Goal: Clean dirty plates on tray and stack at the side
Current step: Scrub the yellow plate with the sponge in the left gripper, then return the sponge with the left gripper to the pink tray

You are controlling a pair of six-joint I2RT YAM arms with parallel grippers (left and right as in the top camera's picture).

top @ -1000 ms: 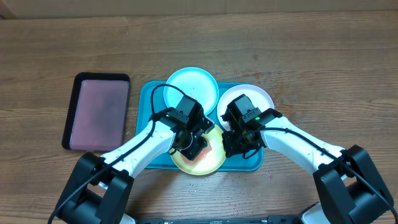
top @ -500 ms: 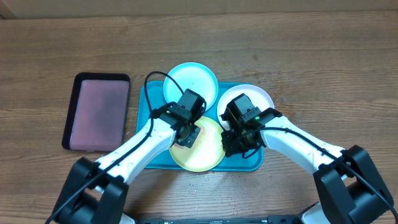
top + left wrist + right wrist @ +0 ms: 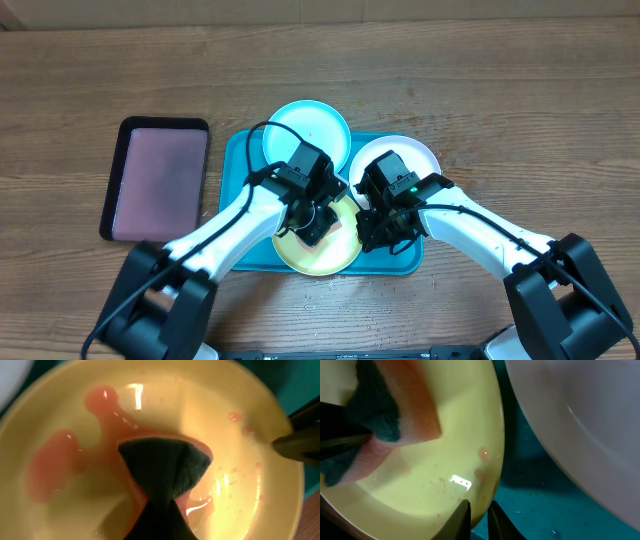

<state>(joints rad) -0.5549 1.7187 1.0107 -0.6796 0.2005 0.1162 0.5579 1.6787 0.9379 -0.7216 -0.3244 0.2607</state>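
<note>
The yellow-green plate (image 3: pixel 300 255) lies at the front of the turquoise tray (image 3: pixel 234 195), with wet red smears (image 3: pixel 47 467) across its inside. My left gripper (image 3: pixel 316 222) is shut on a dark teal sponge (image 3: pixel 165 467) that presses on the plate's centre. My right gripper (image 3: pixel 479 512) pinches that plate's right rim (image 3: pixel 495 435), one finger inside and one outside. The light blue plate (image 3: pixel 308 128) lies at the tray's back edge. The white plate (image 3: pixel 418 155) lies at the tray's back right, close beside the held rim (image 3: pixel 580 425).
A smaller black-rimmed tray (image 3: pixel 160 180) with a pinkish inside sits on the wooden table (image 3: pixel 520 90) left of the turquoise tray. Both arms crowd the tray's front half. A right fingertip (image 3: pixel 297 445) shows at the plate's edge in the left wrist view.
My left gripper has dragged the sponge over the yellow-green plate, first up and left, then back to the right. The right gripper has kept its place on the rim.
</note>
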